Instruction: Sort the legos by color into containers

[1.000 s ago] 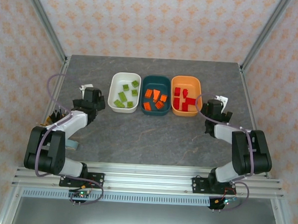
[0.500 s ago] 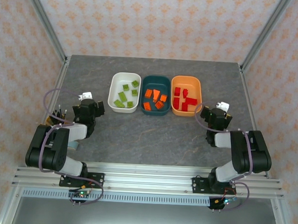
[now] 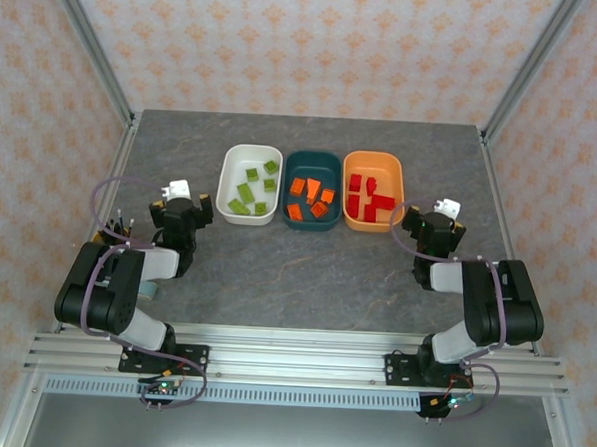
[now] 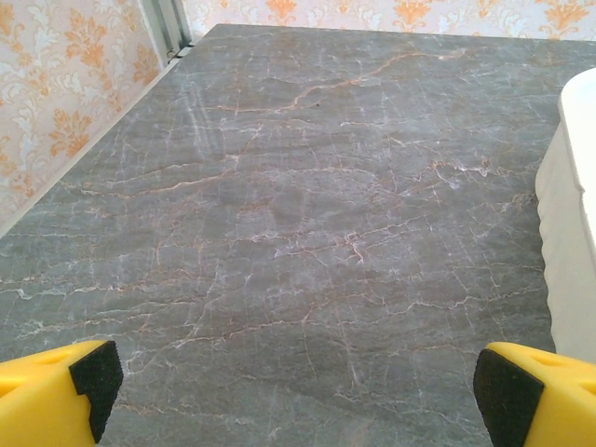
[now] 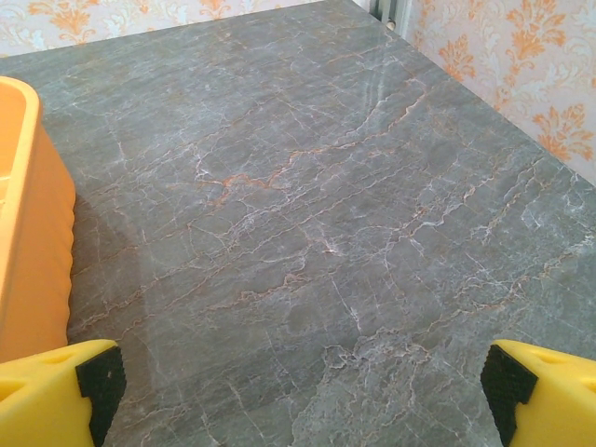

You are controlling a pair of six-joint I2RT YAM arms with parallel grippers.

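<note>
We judge legos [image 3: 313, 189] light, rigid, slick: pinch across flat sides. All sit colour-sorted in containers [image 3: 314, 153]. Left hand [image 4: 296, 391], right hand [image 5: 303, 391] spread wide, empty, over desk [image 3: 306, 269].

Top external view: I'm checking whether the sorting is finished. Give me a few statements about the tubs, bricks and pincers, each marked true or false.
1. The white rounded plastic tub holds only lime green bricks. True.
2. The dark teal plastic tub also holds green bricks. False: it holds orange bricks.
3. The orange plastic tub stands rightmost in the row and holds red bricks. True.
4. The left pincer is shut on a brick. False: it is wide open with only tabletop between its tips.
5. The right pincer is open, with the orange tub's wall to its left. True.
</note>
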